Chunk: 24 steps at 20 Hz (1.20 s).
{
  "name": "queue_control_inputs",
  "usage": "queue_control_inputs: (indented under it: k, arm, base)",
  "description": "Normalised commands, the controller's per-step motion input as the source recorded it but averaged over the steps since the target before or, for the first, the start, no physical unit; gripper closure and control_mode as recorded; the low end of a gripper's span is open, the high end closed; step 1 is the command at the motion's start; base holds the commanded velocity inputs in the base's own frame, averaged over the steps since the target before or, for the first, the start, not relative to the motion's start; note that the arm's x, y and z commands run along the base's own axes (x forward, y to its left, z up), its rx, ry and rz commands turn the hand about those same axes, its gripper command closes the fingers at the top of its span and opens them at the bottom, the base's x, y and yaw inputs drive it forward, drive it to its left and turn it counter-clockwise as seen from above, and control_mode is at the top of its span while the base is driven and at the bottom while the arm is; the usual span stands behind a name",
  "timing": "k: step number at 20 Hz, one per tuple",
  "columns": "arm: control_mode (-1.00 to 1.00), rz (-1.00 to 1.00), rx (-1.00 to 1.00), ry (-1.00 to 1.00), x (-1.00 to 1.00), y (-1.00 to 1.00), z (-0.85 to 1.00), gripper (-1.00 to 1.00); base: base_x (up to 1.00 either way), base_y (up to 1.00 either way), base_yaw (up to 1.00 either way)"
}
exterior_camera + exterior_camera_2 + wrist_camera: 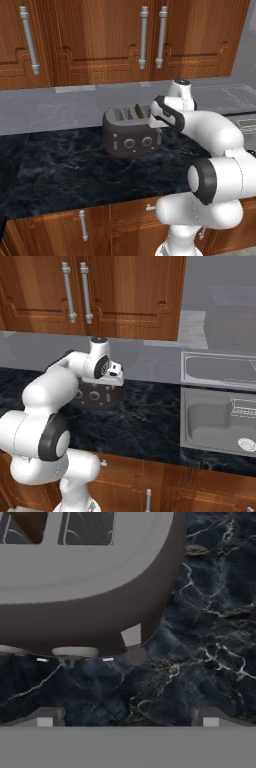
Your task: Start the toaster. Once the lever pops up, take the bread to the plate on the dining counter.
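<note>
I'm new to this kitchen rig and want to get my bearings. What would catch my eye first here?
The big white arm bends over a black marbled counter, its open tool hanging just in front of the squat dark toaster. A brown bread slice stands in a toaster slot. A steel sink lies to the right.

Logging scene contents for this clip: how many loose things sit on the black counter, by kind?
Toaster: 1
Bread, in a toaster slot: 1
Total: 2
</note>
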Motion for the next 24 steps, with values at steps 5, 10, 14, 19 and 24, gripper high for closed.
queue_control_inputs:
  k: [5,10,14,19,24]
  arm:
    - [-1.0,0.07,0.0,0.05,0.15,-0.26,-0.07,-1.0]
    - [-1.0,0.06,0.0,0.02,0.3,-0.13,-0.02,-1.0]
    - [-1.0,0.06,0.0,0.0,0.28,-0.18,-0.08,-1.0]
    - [-1.0,0.05,0.0,0.0,0.18,-0.13,-0.14,-1.0]
    - [-1.0,0.03,0.0,0.0,0.01,0.0,-0.28,-1.0]
  base:
    - [0.0,0.0,0.0]
    - [0.0,0.0,0.0]
    - [0.0,0.0,0.0]
    - [0.0,0.0,0.0]
    - [0.0,0.0,0.0]
